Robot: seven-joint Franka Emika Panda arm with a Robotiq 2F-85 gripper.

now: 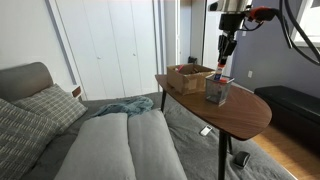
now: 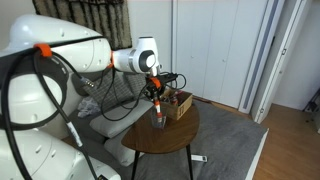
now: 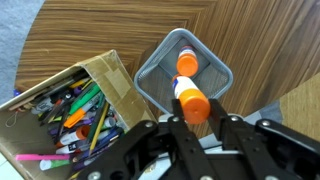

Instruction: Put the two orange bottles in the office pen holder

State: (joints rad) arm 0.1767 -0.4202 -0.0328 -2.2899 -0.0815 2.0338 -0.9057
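The end effector (image 3: 203,124) seemed clenched on an orange bottle (image 3: 194,103) just below it, over the pen holder (image 3: 150,72); lowering straight down, beside the other bottle (image 3: 186,63) inside, looked wisest.

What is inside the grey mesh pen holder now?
One orange bottle is inside the mesh holder. The gripper holds a second orange bottle at its opening. They hide part of its bottom.
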